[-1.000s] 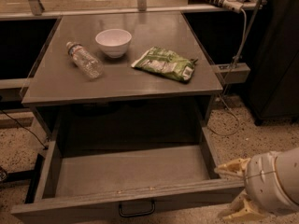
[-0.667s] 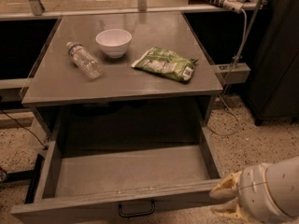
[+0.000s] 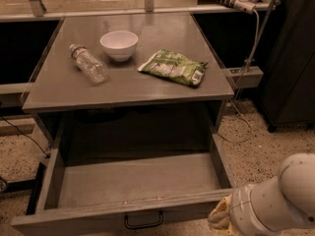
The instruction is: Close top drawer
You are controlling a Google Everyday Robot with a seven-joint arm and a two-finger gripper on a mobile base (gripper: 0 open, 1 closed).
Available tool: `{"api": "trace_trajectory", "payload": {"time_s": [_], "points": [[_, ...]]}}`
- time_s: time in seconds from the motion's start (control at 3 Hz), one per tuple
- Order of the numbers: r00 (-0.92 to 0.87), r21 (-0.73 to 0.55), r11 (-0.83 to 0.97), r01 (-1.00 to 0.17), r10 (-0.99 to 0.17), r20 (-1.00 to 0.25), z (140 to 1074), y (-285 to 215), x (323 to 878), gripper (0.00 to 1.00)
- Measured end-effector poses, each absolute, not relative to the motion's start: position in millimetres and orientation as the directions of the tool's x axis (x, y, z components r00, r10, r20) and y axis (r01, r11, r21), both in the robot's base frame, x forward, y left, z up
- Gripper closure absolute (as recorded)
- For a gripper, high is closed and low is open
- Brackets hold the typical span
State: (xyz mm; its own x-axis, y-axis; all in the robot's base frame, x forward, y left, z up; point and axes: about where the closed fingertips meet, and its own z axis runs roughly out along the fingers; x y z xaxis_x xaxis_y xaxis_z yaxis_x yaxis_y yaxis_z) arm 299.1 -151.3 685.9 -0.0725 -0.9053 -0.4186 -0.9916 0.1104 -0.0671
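— What sits on the grey desk top (image 3: 133, 88)?
— Three things. A white bowl (image 3: 119, 44) stands upright, left of the middle and nearer the back edge.
— And beside it?
— A clear plastic bottle (image 3: 88, 64) lies on its side near the left edge, its cap toward the back left corner, close to the bowl but apart from it.
— The right half?
— A green snack bag (image 3: 173, 67) lies flat toward the right edge.
— The gripper (image 3: 220, 219)?
— Low, out past the front right corner, off the top.

open top drawer (image 3: 123, 206), claw (image 3: 219, 219) at right corner
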Motion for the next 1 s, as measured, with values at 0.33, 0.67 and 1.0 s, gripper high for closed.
{"api": "trace_trajectory", "payload": {"time_s": [0.33,0.67,1.0], "points": [[-0.088,-0.04,0.114,-0.993,-0.909,-0.408,654.5,-146.8,307.0,1.0],[-0.09,-0.04,0.117,-0.992,-0.908,-0.409,652.8,-146.6,308.4,0.82],[-0.09,-0.04,0.117,-0.992,-0.908,-0.409,652.8,-146.6,308.4,0.58]]}}
